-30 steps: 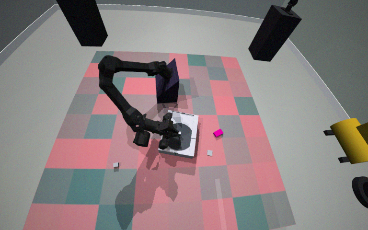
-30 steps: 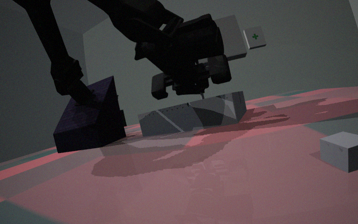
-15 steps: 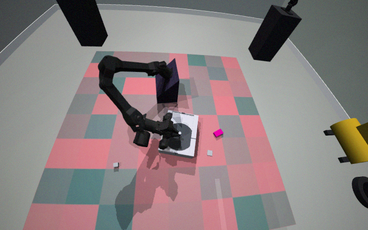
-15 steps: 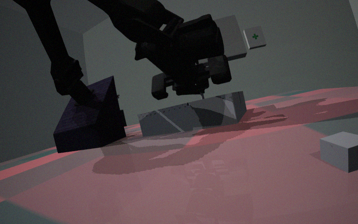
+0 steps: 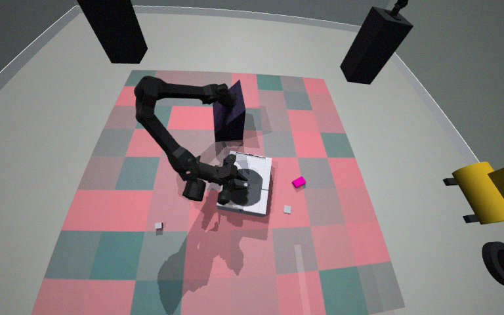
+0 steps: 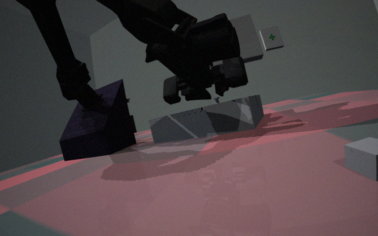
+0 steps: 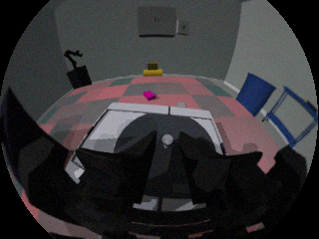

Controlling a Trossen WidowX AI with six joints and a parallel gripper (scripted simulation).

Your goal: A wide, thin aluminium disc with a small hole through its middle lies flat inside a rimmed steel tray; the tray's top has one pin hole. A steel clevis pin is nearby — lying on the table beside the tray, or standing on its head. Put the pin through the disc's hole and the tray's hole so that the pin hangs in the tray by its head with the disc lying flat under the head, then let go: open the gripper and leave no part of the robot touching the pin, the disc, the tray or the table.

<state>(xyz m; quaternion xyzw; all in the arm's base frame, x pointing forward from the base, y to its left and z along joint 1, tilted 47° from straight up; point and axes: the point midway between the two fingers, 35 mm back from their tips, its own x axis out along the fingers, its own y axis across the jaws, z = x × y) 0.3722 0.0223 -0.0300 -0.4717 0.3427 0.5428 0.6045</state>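
Top view: the pin [image 5: 245, 184] [image 6: 216, 99] [image 7: 167, 139] shows as a small pale round head, seen nearly end-on, over the dark disc [image 5: 254, 193] [image 7: 194, 125]; its long axis therefore points roughly toward this camera. The disc lies within the pale tray [image 5: 268, 167] [image 6: 181, 128] [image 7: 102, 134] on the bench [image 5: 252, 237] [image 6: 173, 194] [image 7: 194, 89]. The end effector [image 5: 245, 184] [image 6: 215, 96] [image 7: 167, 134] reaches in from image left, its two fingertips at either side of the head. A magenta block [image 5: 298, 182] [image 7: 150, 95] and a white tile [image 5: 287, 209] [image 7: 181, 105] lie on the bench to the right of the tray. Exterior view: pin head up, shank pointing down, long axis near upright; any lean is too small to tell. Head and a short length of shank show above the tray's near rim; the lower end is hidden by that rim, so seating in either hole cannot be read. The head stands clear above the rim, just below the fingertips. Wrist view: end effector partly open, a gap between the fingers, nothing gripped. The round head lies in line with that gap, over the disc's middle, facing the camera; the shank is mostly hidden beneath it.
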